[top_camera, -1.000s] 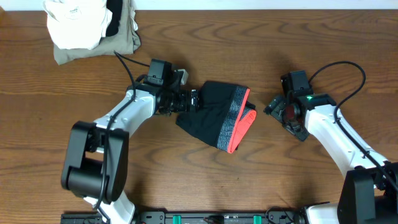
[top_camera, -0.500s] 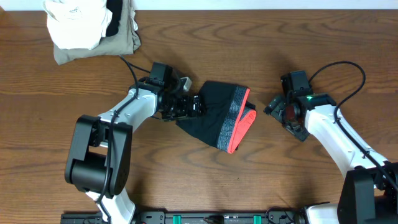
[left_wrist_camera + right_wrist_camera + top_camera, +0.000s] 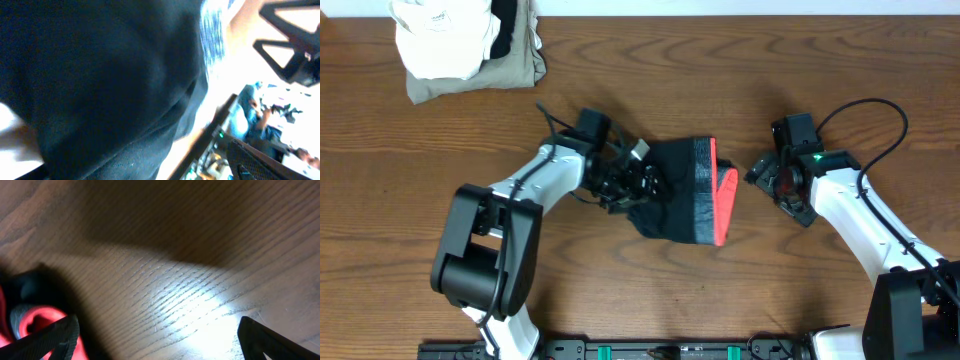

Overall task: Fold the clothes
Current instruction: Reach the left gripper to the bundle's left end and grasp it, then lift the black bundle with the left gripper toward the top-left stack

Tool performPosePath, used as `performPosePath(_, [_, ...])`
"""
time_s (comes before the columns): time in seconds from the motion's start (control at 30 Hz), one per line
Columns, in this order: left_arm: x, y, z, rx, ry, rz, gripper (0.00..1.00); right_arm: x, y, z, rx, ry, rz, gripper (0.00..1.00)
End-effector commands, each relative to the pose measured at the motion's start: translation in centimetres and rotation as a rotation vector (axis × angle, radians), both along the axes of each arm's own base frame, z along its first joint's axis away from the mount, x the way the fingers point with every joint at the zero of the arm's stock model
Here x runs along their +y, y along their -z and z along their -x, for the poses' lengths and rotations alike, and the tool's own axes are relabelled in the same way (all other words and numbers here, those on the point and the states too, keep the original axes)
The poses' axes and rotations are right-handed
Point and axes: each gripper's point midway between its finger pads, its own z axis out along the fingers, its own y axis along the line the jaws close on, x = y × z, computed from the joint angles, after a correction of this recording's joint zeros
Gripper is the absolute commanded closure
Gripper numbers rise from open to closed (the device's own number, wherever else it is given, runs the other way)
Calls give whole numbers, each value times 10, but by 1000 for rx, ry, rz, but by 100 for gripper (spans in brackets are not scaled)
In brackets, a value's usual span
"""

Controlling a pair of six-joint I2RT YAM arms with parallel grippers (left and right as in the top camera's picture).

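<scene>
A: Plenty of bare table (image 3: 650, 300) all around, and the clothes (image 3: 682, 192) sit as a thick black bundle at centre frame, not flat. What's the worry?

B: The left gripper (image 3: 638, 183) is buried in the bundle's left edge. Black fabric fills its own camera, but it is still gaping, not yet pinching cloth. If it catches only one layer, a pull would likely unroll the stack.

A: And the right gripper (image 3: 758, 173)?

B: Spread wide, empty, just right of the red-edged waistband (image 3: 720, 195). It pins nothing, so the bundle could slide or bunch.
</scene>
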Motion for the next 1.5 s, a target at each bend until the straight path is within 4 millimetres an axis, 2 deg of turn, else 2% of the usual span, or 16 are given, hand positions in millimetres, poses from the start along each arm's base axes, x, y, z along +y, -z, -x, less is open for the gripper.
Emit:
performPosePath(0.0, [-17, -6, 13, 37, 46, 52, 15, -4, 5, 3, 15, 12, 19, 1])
performPosePath(0.1, [-14, 4, 7, 2, 32, -19, 14, -4, 5, 3, 15, 12, 19, 1])
performPosePath(0.2, [9, 27, -10, 9, -89, -204, 12, -4, 5, 3, 15, 12, 19, 1])
performPosePath(0.23, [16, 32, -14, 10, -120, -243, 7, -4, 5, 3, 16, 12, 19, 1])
performPosePath(0.27, [23, 35, -19, 8, -145, -274, 6, -4, 5, 3, 16, 12, 19, 1])
performPosePath(0.43, [50, 43, -34, 36, -261, -353, 4, -4, 5, 3, 16, 12, 19, 1])
performPosePath(0.53, [59, 43, -42, 28, -292, -350, 2, -4, 5, 3, 15, 12, 19, 1])
performPosePath(0.63, [57, 42, -44, 15, -291, -343, 2, -4, 4, 2, 9, 12, 18, 1])
performPosePath(1.17, [17, 39, -41, -37, -249, -306, 2, -4, 4, 2, 9, 12, 17, 1])
performPosePath(1.47, [4, 58, -38, 2, -220, -273, 2, -4, 4, 2, 10, 12, 18, 1])
